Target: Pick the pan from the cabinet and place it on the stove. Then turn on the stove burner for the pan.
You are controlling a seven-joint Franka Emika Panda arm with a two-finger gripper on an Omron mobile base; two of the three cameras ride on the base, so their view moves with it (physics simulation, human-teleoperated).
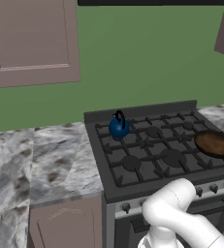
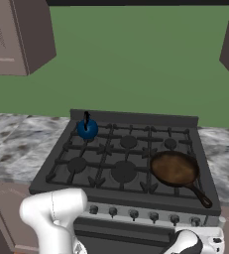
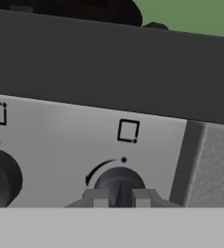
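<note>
Gripper: at the bottom middle of the hand view, gripper (image 3: 120, 197) with both grey fingertips pressed in on a dark knob (image 3: 119, 183), closed tight on its ridge
Knob: last on the right of the grey front panel (image 3: 60, 140), a small square mark above it and a curved arrow at its upper left; a second knob (image 3: 2, 180) sits at the lower left edge of that view
Pan: on the stove (image 2: 126, 158), at the front right burner in the right base view, pan (image 2: 174, 168) brownish inside, its thin handle pointing toward the lower right corner of the grates; at the right edge of the left base view (image 1: 214, 143)
Kettle: small blue kettle (image 2: 87, 128) on the back left burner, well apart from the pan
Cabinet: mauve-brown cabinet (image 1: 33, 41) in the upper left of the left base view, doors shut
Counter: marbled grey counter (image 1: 36, 160) left of the stove
</note>
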